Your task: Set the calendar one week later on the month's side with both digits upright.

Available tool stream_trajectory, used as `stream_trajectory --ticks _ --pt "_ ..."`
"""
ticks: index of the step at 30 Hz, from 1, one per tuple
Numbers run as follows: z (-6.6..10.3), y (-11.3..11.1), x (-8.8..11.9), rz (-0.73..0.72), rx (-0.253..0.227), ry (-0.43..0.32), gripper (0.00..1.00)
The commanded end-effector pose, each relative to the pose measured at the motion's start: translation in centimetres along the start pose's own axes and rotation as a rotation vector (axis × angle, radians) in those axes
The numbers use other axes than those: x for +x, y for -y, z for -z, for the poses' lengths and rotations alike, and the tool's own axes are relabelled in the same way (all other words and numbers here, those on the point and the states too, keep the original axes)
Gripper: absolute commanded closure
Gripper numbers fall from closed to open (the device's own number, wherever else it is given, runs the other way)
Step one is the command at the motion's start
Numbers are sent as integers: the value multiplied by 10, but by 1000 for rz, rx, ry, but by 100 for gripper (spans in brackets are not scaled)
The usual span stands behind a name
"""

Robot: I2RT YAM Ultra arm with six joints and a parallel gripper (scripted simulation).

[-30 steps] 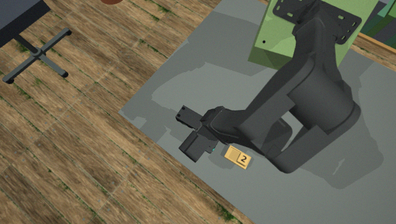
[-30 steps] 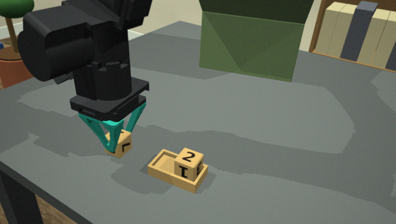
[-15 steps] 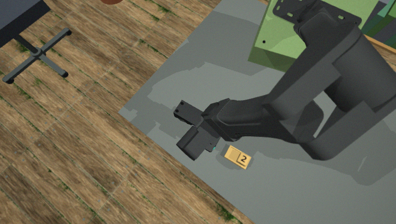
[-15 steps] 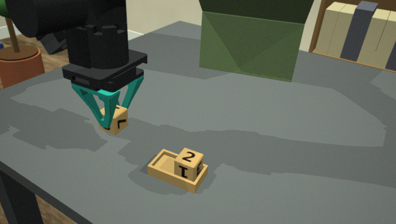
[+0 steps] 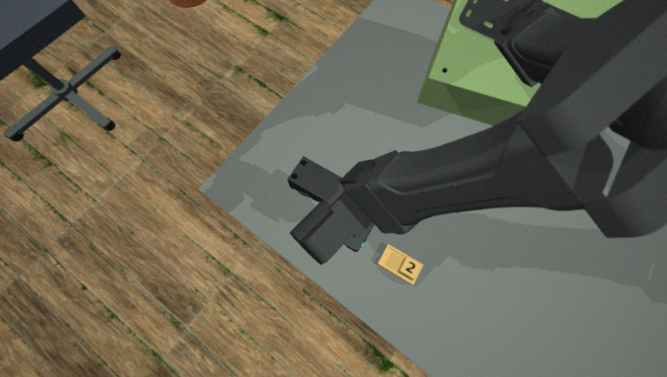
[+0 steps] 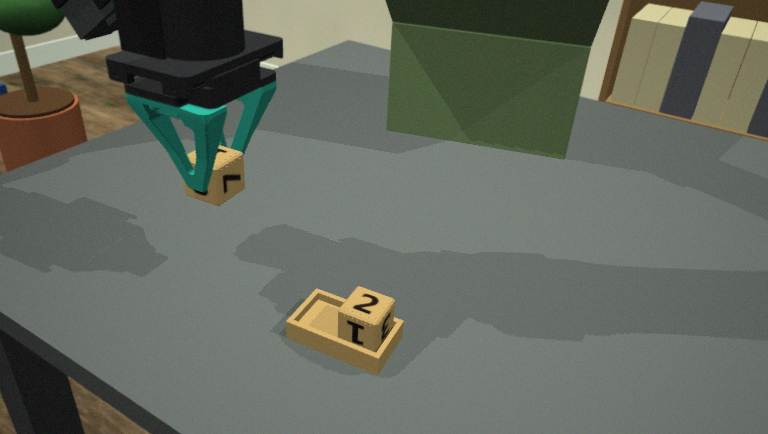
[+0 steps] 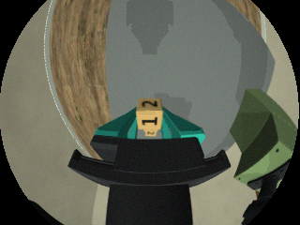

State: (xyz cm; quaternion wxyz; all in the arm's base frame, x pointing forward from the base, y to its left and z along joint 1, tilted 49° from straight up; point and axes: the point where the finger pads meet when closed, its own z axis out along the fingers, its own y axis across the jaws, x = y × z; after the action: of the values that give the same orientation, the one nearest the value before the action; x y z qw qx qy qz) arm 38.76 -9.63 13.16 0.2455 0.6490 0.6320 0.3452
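Observation:
My gripper point(image 6: 217, 171) point(image 7: 149, 110) is shut on a wooden cube point(image 6: 230, 182) point(image 7: 149, 104), holding it above the table, behind and left of the tray in the exterior view. The wrist view shows a 2 and a 1 on this cube; the exterior view shows an angular mark on its right face. The fingertips and held cube are hidden in the top view. The wooden tray point(image 5: 392, 258) point(image 6: 334, 345) lies flat. A second cube point(image 5: 410, 267) point(image 6: 366, 303) stands in its right half, 2 on top, an upside-down 1 on the front in the exterior view. The left half is empty.
The grey table point(image 5: 491, 319) point(image 6: 509, 384) has its edge beyond the tray in the top view. A green block-shaped stand point(image 5: 452, 92) point(image 6: 481, 84) point(image 7: 255, 114) carries the arm's base. A bookshelf point(image 6: 617, 61) stands behind at the right in the exterior view.

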Motion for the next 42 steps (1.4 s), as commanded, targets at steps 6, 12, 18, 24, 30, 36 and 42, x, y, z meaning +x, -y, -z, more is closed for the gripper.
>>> stream_trajectory --ticks 6,12,18,24,30,36,42 --pt "4 1 14 -4 11 5 73" --pt "12 1 76 1 7 3 73" --pt "15 2 90 1 2 2 73" --pt "15 2 90 1 2 2 73" --pt "15 2 90 0 3 2 73" --pt "7 2 90 0 6 2 73" --pt "-8 2 91 0 6 2 73"
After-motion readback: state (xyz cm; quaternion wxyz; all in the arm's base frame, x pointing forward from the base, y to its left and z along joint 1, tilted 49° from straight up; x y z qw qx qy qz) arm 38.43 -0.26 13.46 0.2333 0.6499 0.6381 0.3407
